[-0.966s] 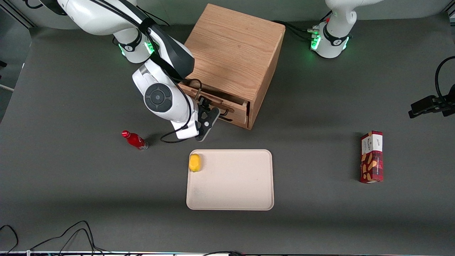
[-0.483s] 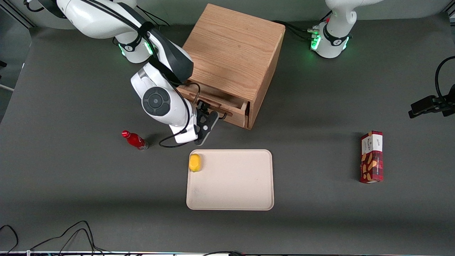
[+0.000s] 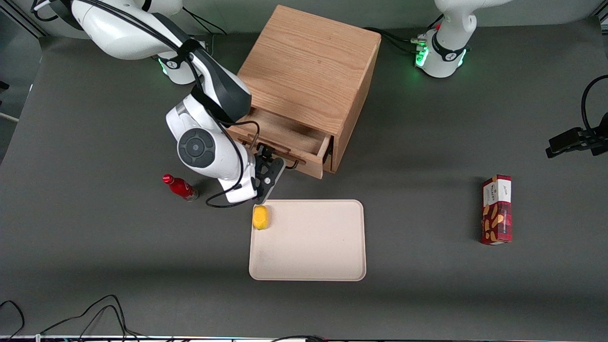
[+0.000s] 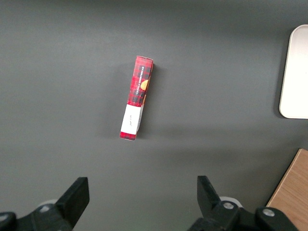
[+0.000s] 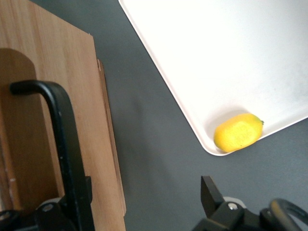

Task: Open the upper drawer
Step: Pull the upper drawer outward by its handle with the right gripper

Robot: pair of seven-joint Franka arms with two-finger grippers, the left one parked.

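Non-task items on the dark grey table [image 3: 95, 247].

A cream tray [image 3: 313, 247] is seen lying flat near the table's middle, with a yellow lemon [image 3: 260, 217] resting in the corner of it toward the working arm's end. A red bottle [image 3: 180, 187] is seen lying on its side, apart from the tray, toward the working arm's end. A red patterned snack box [image 3: 497, 209] is found toward the parked arm's end, well apart from the tray.
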